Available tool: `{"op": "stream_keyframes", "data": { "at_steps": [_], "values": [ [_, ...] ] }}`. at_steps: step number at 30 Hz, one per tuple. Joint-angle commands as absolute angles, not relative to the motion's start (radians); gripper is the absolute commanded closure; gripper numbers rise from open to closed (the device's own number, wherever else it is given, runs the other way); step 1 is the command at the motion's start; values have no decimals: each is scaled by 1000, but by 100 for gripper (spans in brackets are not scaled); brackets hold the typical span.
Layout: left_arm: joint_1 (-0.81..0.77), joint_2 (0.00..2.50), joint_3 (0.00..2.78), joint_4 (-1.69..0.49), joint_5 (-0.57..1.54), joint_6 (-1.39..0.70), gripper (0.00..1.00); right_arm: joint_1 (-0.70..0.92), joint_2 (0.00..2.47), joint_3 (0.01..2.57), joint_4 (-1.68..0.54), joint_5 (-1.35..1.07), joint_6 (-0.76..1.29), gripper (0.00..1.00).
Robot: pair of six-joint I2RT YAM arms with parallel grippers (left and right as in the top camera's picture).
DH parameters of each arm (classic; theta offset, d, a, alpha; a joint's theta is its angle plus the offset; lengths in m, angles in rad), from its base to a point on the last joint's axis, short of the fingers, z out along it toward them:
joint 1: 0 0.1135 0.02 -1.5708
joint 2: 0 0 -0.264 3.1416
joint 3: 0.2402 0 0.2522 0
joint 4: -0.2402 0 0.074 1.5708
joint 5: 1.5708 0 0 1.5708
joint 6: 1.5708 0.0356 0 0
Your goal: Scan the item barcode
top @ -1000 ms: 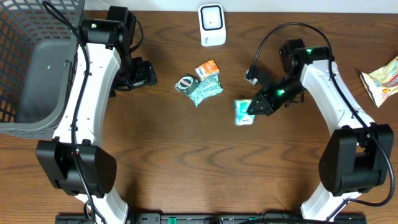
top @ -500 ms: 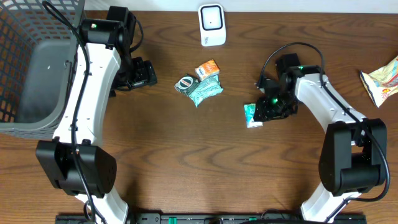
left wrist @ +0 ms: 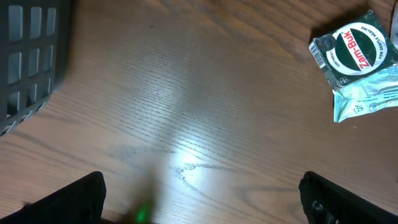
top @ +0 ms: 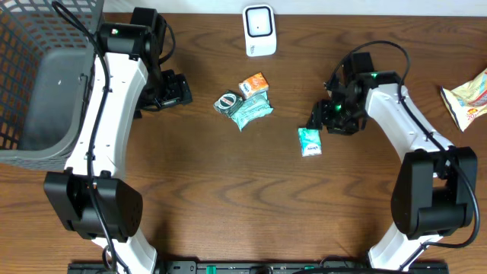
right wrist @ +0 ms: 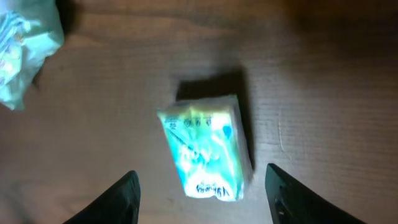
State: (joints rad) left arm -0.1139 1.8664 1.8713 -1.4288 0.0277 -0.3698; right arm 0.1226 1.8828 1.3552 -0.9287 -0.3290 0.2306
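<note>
We see our right end effector (right wrist: 200, 171) hovering with fingers spread and gripping nothing, over the small teal packet (top: 310, 141), which lies flat on the tabletop (top: 228, 198), well apart from the scanner (top: 259, 30). Our left end effector (left wrist: 200, 183) stands wide open, empty.

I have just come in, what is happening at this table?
Two robot arms work at a table with a scanner at its far edge. The right gripper hangs with open fingers over a small green packet, which lies flat on the wood, not held. The left gripper is open too and holds nothing, between a basket and a pile of other packets. No item is at the scanner.
</note>
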Motion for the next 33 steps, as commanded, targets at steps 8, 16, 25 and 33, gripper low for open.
{"op": "stream_keyframes", "data": {
  "at_steps": [8, 16, 25, 33],
  "values": [
    [-113, 1850, 1869, -1431, 30, -376, 2, 136, 1885, 1193, -761, -324, 289, 47],
    [-113, 1850, 1869, -1431, 30, -376, 3, 138, 1885, 1092, -672, -324, 292, 52],
    [-113, 1850, 1869, -1431, 30, -376, 2, 133, 1885, 1091, -677, -470, 290, 99],
    [-113, 1850, 1869, -1431, 30, -376, 3, 56, 1885, 1118, -643, -1190, 146, 99]
  ]
}}
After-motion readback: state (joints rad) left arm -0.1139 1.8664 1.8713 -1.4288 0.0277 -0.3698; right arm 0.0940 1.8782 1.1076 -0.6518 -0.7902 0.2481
